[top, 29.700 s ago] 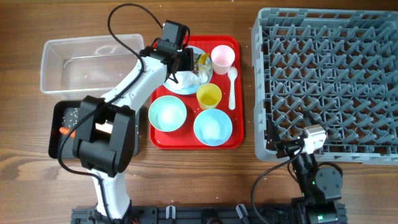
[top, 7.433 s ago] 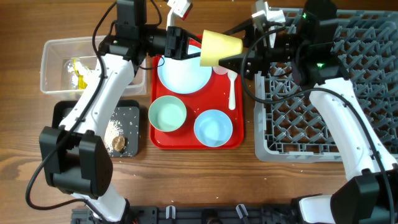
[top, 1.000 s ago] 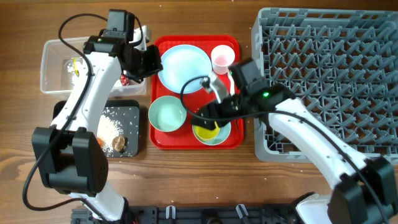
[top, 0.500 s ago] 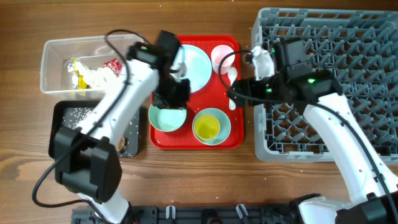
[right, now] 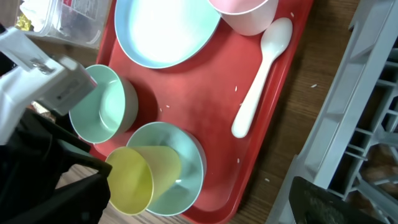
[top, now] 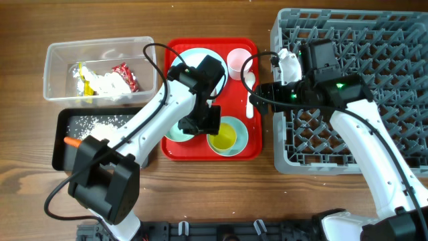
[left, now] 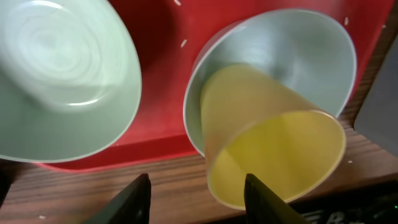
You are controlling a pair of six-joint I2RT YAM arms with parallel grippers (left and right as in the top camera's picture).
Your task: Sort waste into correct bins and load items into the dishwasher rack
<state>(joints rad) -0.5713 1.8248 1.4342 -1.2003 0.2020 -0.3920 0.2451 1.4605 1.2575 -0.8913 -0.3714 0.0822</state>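
On the red serving tray (top: 200, 151), at its front right corner, the small yellow cup (left: 267, 143) lies tipped inside a light blue bowl (left: 292, 56), its mouth leaning out over the bowl's rim. The left gripper (left: 199, 196) hangs just above that corner with its 2 fingers (left: 134, 199) part open and nothing between them; one finger sits over the cup's rim, the other toward the second light blue bowl (left: 62, 81), which stands upright and empty at the tray's front left.

At the back of the tray lies the light blue round plate (right: 165, 25), and the small pink cup (top: 239, 63) stands in the back right corner. The white plastic spoon (top: 249, 100) lies along the tray's right side, bowl end toward the pink cup.

The right gripper (top: 262, 94) hovers at the tray's right edge, just beside the spoon; its claw is wide open.

Left of the tray, toward the back, the clear plastic tub (top: 100, 45) holds the crumpled white tissue (top: 103, 84), the red wrapper (top: 125, 75) and the yellow-silver wrapper (top: 81, 73). Left of the tray, toward the front, the black tray (top: 63, 157) holds the white rice-like grains (top: 100, 127) and the orange carrot (top: 70, 141). Right of the tray stands the grey dishwasher rack (top: 374, 87), with none of the tray's dishes in it.
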